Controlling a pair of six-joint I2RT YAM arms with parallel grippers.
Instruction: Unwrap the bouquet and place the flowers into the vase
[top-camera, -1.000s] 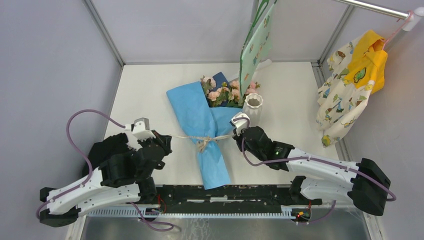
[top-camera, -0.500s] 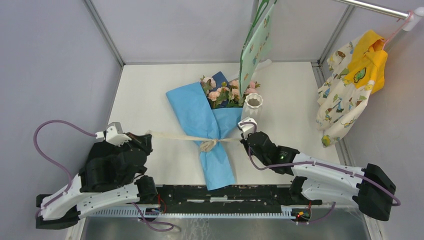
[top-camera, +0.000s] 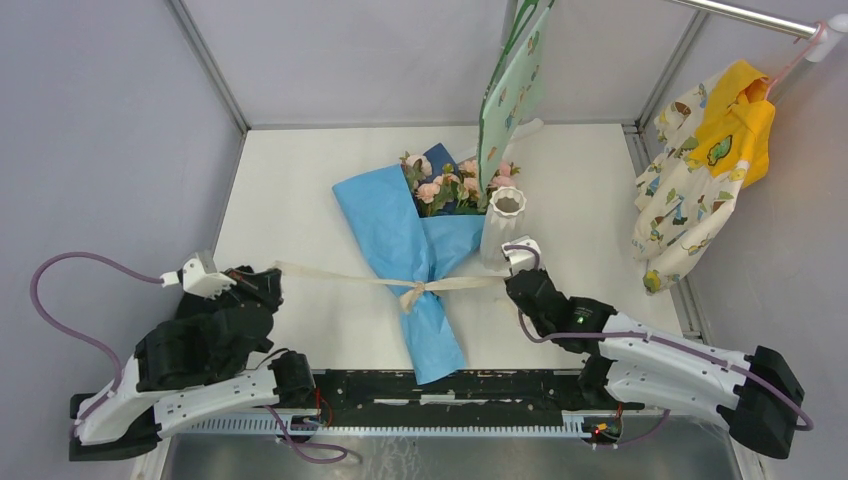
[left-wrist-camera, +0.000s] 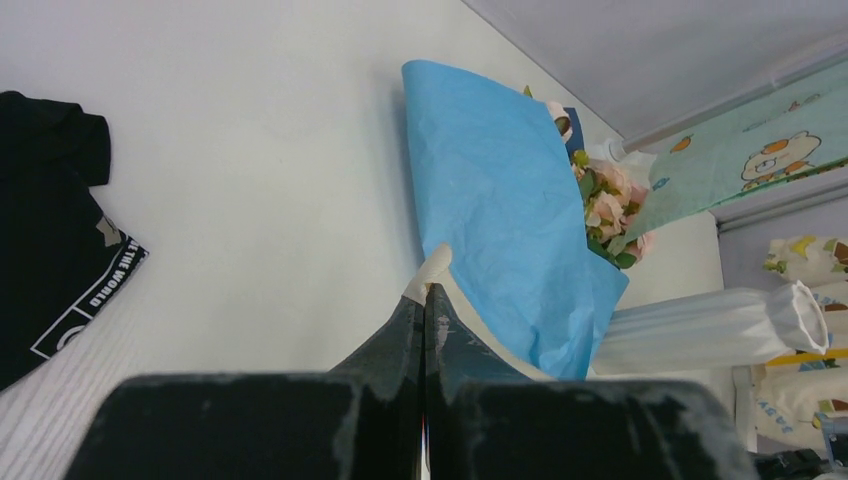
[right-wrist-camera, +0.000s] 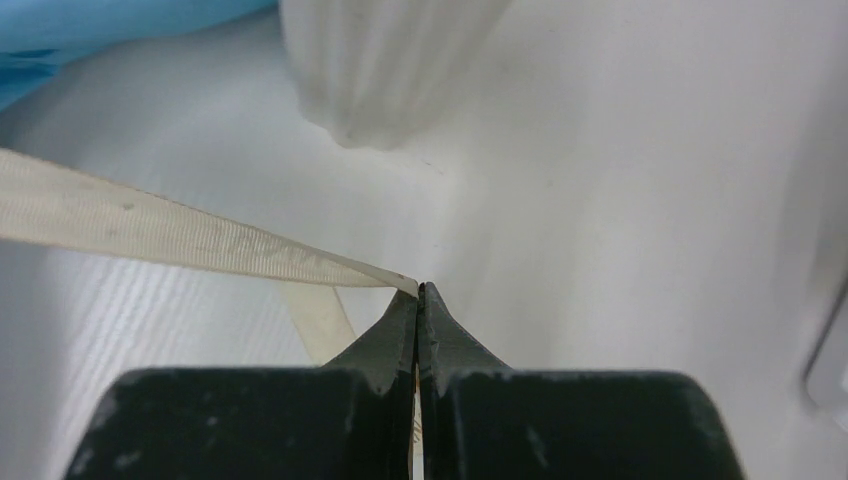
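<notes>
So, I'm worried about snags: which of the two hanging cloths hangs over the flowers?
The green patterned cloth, right over the flowers; the yellow and cream garment hangs far to their right.

A white tabletop fills the middle, boxed by plain grey walls at 9, 12 and 3 o'clock. Aluminium posts run up the far corners. At 12 o'clock hangs a green patterned cloth. At 2 o'clock a metal rail carries a yellow and cream printed garment. The light is even and soft.
</notes>
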